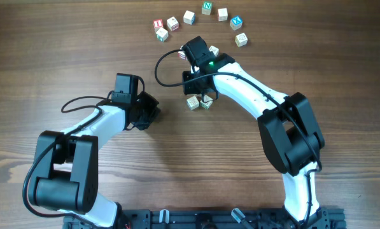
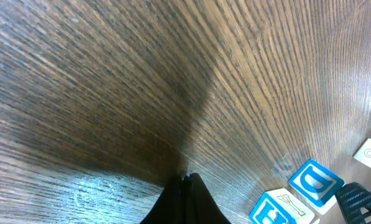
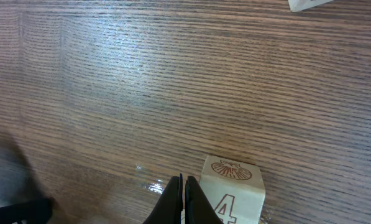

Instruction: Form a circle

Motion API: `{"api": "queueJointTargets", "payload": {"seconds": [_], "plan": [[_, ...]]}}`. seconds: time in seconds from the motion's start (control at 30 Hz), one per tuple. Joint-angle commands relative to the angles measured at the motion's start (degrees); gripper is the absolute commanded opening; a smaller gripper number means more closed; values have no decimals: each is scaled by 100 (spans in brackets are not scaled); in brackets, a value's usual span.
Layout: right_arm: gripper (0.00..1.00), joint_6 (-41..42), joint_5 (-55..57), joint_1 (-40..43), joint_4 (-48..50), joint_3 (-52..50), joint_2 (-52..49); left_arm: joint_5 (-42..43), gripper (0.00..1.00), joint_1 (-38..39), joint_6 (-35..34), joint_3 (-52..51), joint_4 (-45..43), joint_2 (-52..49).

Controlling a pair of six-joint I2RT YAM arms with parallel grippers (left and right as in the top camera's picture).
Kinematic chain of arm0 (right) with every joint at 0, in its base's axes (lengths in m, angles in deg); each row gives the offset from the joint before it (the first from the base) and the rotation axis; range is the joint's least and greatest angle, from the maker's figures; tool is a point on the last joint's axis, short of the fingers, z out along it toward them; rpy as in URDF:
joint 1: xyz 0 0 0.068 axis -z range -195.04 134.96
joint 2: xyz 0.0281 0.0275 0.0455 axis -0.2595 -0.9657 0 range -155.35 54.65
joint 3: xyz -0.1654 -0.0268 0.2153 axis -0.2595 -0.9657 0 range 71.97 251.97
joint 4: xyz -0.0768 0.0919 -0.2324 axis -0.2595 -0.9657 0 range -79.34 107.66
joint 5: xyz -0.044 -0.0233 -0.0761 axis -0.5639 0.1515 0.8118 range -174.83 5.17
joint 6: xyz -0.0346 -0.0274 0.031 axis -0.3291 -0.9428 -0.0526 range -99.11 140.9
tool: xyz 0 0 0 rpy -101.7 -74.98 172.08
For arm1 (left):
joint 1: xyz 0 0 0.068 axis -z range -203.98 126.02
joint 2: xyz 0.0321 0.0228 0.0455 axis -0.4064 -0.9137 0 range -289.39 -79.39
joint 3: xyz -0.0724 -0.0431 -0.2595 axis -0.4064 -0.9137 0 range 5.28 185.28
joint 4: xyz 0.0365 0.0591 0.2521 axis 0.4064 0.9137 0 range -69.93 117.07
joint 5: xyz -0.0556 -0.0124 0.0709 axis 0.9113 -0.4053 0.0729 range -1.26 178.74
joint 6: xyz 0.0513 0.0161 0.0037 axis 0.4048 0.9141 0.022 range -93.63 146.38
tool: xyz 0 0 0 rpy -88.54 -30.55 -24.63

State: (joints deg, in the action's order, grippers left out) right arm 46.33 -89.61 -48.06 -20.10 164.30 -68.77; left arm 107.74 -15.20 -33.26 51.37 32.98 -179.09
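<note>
Since left gripper point(image 2: 186, 191) and right gripper point(image 3: 184, 198) both have fingers pressed together, holding nothing, I'd push the 4 cube point(image 3: 233, 190) at the right wrist view's bottom centre slowly, square-on, toward the open underside of the half-done circle point(image 1: 207, 7) top centre overhead.

A wooden cube point(image 3: 233, 190) bears a "4"; a far cube point(image 1: 206, 7) shows a green "N".

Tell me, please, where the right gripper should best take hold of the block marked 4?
Probably from above, pinching two opposite side faces of the block: it sits flat on the table, sides upright and parallel. The right gripper is shut beside it, so it should open first.
</note>
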Motion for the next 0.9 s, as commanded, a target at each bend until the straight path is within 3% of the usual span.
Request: {"api": "queueJointTargets", "payload": {"seconds": [0.0, 0.7, 0.87], "plan": [[5, 50, 136, 2, -28, -55, -57, -538, 4, -37, 70, -269, 155, -262], [5, 157, 249, 2, -17, -55, -57, -553, 4, -35, 70, -269, 155, -262], [5, -249, -131, 2, 195, -55, -57, -555, 4, -35, 68, -269, 153, -262]]}}
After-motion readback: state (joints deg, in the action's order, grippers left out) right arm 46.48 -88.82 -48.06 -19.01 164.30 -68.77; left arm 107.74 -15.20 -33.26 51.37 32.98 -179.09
